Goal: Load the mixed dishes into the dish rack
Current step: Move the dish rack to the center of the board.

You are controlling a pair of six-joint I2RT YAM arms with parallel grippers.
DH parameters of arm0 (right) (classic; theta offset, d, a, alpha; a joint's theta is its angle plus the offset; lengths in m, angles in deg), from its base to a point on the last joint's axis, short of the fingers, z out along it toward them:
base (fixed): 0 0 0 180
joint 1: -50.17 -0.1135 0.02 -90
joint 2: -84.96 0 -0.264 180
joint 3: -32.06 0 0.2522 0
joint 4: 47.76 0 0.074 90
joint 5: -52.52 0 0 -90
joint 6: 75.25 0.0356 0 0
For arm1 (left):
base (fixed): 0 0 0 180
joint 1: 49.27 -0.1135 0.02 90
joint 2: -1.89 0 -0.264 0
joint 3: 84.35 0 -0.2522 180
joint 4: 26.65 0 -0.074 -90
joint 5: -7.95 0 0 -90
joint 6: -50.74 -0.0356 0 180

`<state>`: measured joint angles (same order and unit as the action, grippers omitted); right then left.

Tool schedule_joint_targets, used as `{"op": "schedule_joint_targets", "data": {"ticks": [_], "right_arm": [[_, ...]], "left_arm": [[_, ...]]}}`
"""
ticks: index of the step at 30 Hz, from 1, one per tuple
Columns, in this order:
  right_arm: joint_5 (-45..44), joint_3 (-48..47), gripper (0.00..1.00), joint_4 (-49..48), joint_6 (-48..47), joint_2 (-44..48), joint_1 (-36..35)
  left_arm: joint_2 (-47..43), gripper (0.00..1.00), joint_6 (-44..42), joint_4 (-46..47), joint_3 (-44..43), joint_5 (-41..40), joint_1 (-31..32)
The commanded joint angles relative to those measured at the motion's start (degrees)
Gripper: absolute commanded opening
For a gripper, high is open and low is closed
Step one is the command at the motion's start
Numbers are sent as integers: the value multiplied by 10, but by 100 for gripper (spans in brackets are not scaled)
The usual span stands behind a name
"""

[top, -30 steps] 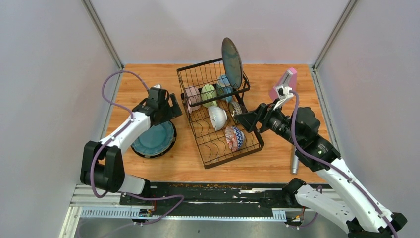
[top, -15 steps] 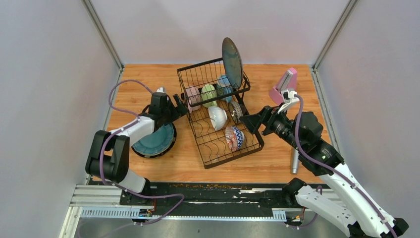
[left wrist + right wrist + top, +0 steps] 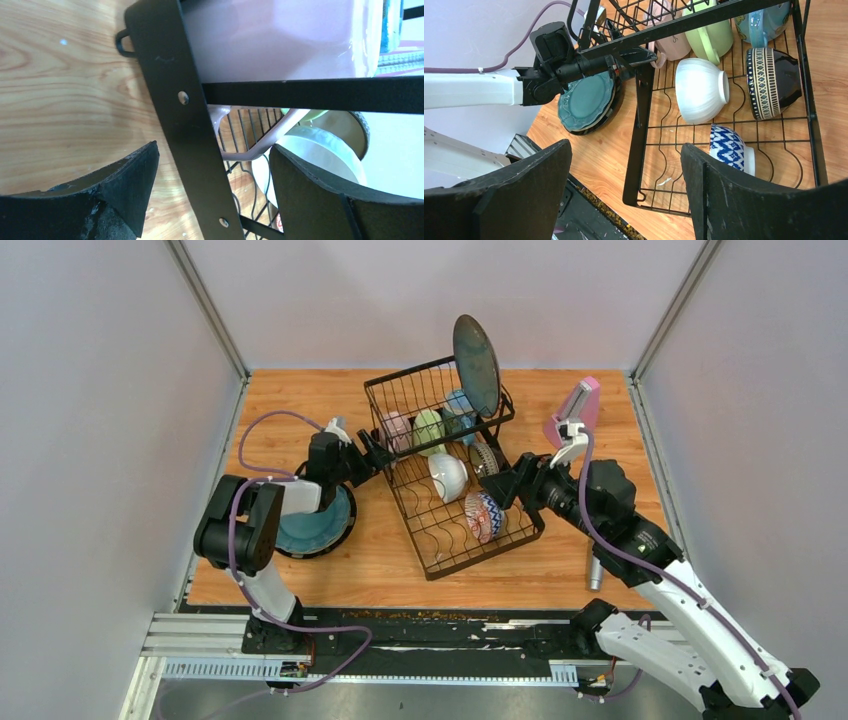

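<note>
Top external is showing the dish rack [image 3: 487, 556] holding mugs [image 3: 430, 427], bowls [image 3: 447, 476] and one upright plate [image 3: 476, 352]; stacked teal plates [image 3: 318, 523] are waiting left of it. Left gripper [image 3: 372, 453] is straddling the rack's corner post, jaws apart; right gripper [image 3: 497, 483] is hovering wide and empty right of it.

wooden table [image 3: 290, 400]: black dish rack [image 3: 638, 130] centre, teal plate stack [image 3: 318, 523] left, pink metronome [image 3: 578, 408], grey microphone [image 3: 595, 573] right.

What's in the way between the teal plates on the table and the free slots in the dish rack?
No dish: the near slots of the dish rack are bare. The left gripper, open around the rack's corner upright, and its arm hang over the teal plates.
</note>
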<state>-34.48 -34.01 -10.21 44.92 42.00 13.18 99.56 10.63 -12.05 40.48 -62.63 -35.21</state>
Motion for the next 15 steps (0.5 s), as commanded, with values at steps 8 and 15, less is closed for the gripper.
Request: {"op": "schedule_joint_targets", "data": {"ticks": [8,15], "right_arm": [[-6,2,81,-8,6,-12,1],[-5,2,81,-9,9,-22,1]], "left_arm": [[60,85,13,69,-93,115,27],[101,84,-12,17,-176,134,36]]}}
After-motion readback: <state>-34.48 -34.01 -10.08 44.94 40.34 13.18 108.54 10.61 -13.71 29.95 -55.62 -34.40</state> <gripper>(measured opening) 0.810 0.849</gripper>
